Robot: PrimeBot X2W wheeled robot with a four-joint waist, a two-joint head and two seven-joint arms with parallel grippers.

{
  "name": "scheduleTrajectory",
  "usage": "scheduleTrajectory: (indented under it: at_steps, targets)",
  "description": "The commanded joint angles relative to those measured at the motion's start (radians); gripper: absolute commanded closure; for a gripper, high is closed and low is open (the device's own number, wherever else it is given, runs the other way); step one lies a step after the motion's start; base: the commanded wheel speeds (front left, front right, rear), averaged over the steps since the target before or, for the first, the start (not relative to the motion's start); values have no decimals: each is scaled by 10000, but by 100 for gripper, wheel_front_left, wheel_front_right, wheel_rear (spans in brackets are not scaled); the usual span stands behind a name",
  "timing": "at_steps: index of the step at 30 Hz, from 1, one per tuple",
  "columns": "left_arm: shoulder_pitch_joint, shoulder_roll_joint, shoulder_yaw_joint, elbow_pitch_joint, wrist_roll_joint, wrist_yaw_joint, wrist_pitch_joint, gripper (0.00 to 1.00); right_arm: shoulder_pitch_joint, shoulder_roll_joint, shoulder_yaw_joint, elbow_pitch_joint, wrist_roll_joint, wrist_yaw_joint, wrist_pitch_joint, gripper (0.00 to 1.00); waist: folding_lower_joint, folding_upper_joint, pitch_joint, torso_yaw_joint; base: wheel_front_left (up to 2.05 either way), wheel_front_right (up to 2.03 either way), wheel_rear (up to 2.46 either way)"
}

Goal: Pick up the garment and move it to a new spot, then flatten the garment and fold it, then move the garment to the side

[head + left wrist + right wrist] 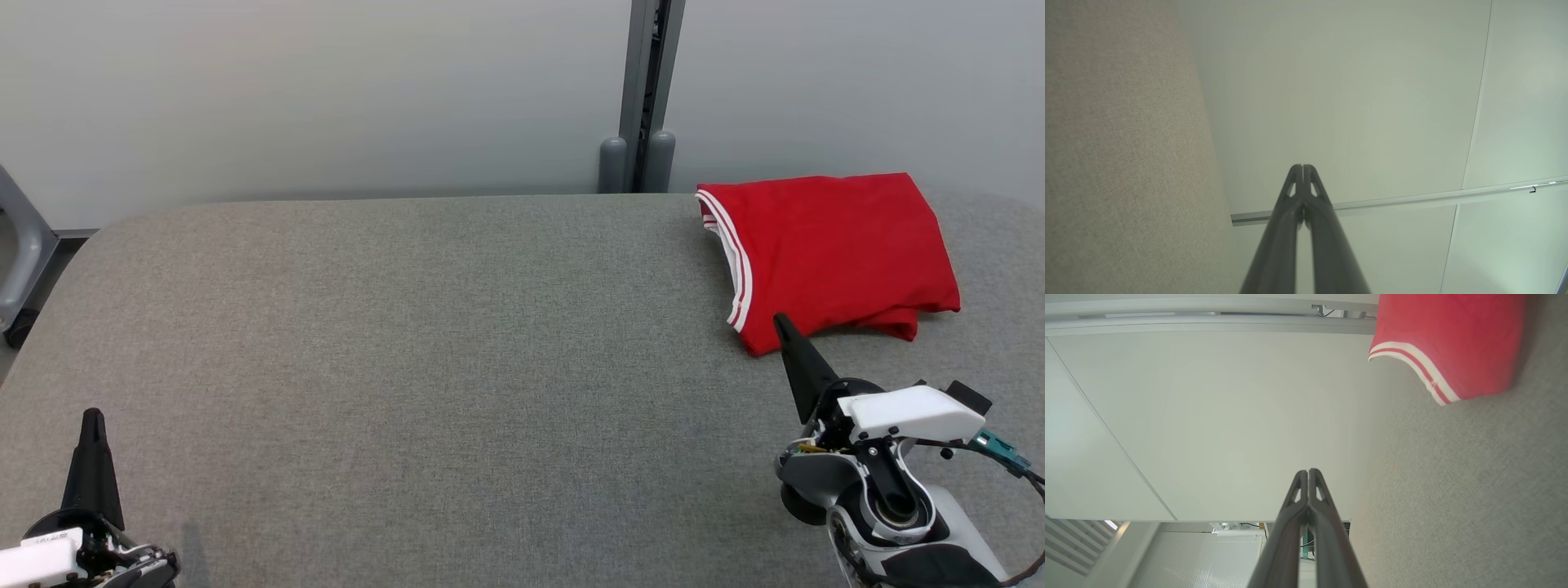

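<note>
The garment (833,257) is a red shirt with white-striped trim, lying folded at the far right of the grey table (408,367). In the right wrist view the garment (1453,339) fills the upper right corner. My right gripper (780,321) is shut and holds nothing; its tip stands just in front of the garment's near edge, apart from it. The same gripper (1308,471) shows its two fingers pressed together. My left gripper (92,414) is shut and empty at the table's near left, far from the garment. In its own wrist view the left gripper (1303,166) points at the pale wall.
A grey upright post (645,98) stands behind the table's far edge, in front of a pale wall. A grey frame part (20,253) shows at the far left past the table's rounded corner.
</note>
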Motion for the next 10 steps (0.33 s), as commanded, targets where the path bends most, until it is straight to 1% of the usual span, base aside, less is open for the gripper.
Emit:
scheduleTrajectory:
  at_steps: [1, 10]
  targets:
    - [-193, 28, 38, -29, -17, -21, 18, 100, -62, -46, 21, 47, 9, 4, 15, 100, 0, -1, 0, 0, 0, 0, 0]
    - [-193, 28, 37, -30, -18, -21, 18, 100, -62, -46, 22, 47, 8, 4, 14, 100, 0, -1, 0, 0, 0, 0, 0]
